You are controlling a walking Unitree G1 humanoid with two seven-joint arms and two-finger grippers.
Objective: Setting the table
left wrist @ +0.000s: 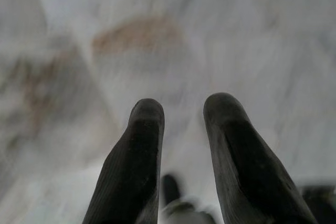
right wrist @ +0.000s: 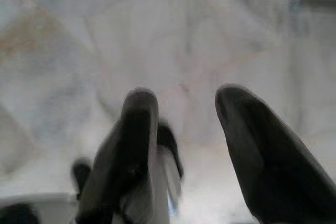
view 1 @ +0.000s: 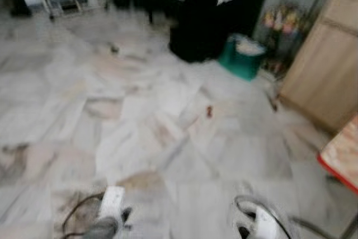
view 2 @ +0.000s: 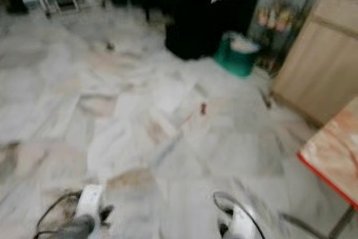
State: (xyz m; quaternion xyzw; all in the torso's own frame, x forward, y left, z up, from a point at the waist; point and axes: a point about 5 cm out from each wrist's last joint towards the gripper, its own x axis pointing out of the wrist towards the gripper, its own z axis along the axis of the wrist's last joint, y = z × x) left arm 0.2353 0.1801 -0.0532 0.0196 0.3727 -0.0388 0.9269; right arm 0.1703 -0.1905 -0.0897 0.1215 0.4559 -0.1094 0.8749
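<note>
The table (view 2: 330,152), with its red edge, stands well to the right of the left gripper (left wrist: 181,111) and right gripper (right wrist: 184,103), both hanging over the marble floor (view 1: 168,132) with jaws apart and holding nothing.

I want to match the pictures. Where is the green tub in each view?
Left eye view: the tub is at upper right, beside the black piano.
Right eye view: upper right again, beside the piano.
Left wrist view: looks at the floor.
Right wrist view: looks at the floor.
Shared landmark: the piano.
</note>
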